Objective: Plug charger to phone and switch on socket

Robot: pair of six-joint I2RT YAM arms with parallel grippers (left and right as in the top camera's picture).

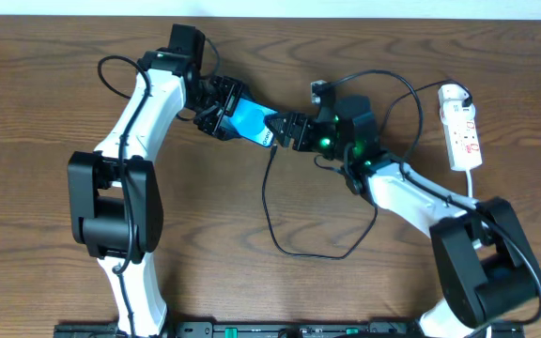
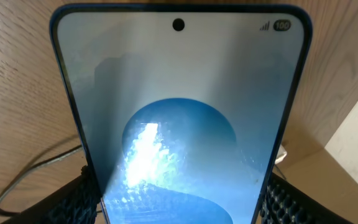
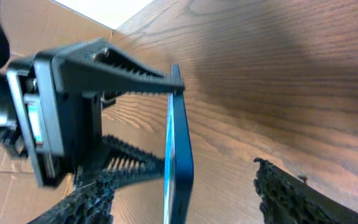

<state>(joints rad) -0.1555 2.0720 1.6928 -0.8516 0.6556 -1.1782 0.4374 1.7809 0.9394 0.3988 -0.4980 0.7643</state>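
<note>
The phone (image 1: 249,120), with a bright blue screen, is held off the table by my left gripper (image 1: 216,108), which is shut on its two long edges. In the left wrist view the phone (image 2: 179,112) fills the frame between the left gripper's fingers (image 2: 179,205). My right gripper (image 1: 287,130) is at the phone's lower end. In the right wrist view it (image 3: 185,199) is open, and the phone (image 3: 179,149) stands edge-on between its fingers with gaps on both sides. The black charger cable (image 1: 269,202) runs down from that end of the phone in a loop. Its plug tip is hidden. The white socket strip (image 1: 463,127) lies at the far right.
The cable loop (image 1: 322,253) lies on the wooden table in front of the right arm and curves back up toward the socket strip. A stretch of cable (image 2: 33,169) shows on the table under the phone. A cardboard surface (image 3: 17,25) stands beyond the table edge.
</note>
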